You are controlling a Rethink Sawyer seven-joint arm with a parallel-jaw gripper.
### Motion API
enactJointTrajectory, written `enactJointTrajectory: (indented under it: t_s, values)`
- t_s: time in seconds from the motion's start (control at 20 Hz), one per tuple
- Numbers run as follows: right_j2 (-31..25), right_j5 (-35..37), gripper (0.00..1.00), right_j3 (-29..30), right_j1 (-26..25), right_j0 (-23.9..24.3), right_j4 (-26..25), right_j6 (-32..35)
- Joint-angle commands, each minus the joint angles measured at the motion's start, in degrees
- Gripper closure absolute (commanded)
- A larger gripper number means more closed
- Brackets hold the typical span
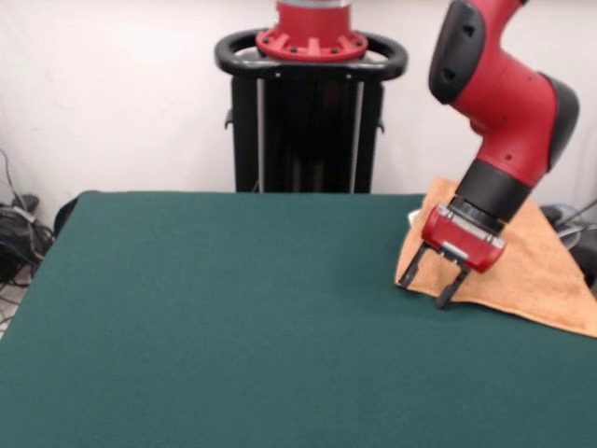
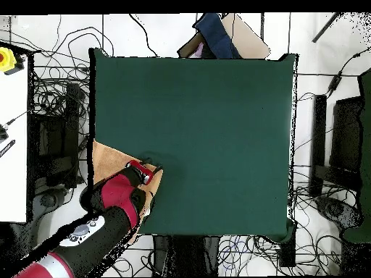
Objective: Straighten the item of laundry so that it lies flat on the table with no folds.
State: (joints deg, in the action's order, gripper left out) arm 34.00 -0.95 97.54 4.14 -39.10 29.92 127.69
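Gripper [image 1: 437,278] spread open, fingertips down at the towel's [image 1: 536,266] inner edge, gripping nothing. Orange-tan towel lies at the table's [image 1: 224,317] corner nearest the pedestal [image 1: 311,112], partly overhanging the edge, arm above it.

The front camera sits low across the table [image 1: 215,317], facing the pedestal [image 1: 308,112] at fairly close range, while the overhead camera looks straight down from higher, apparently taking in the whole table [image 2: 217,137] and surrounding floor, so both share the green tabletop.
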Motion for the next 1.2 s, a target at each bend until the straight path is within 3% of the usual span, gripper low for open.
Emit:
enactJointTrajectory:
  t_s: [0.05,0.2,0.4,0.75,1.0,1.2]
  values:
    - [4.33,-5.39,0.00,-5.61,-21.93,5.06,4.08,7.11]
    - [3.58,-8.43,0.00,-5.56,-21.56,7.23,1.63,6.68]
    - [-1.48,-9.02,0.00,-5.10,-17.29,12.66,-4.29,4.66]
    - [-12.41,-5.89,0.00,2.64,0.16,24.50,-19.77,1.72]
    - [-15.78,2.58,0.00,6.65,11.56,27.41,-24.91,1.53]
    - [-23.19,8.21,0.00,10.39,18.58,33.52,-28.91,-0.03]
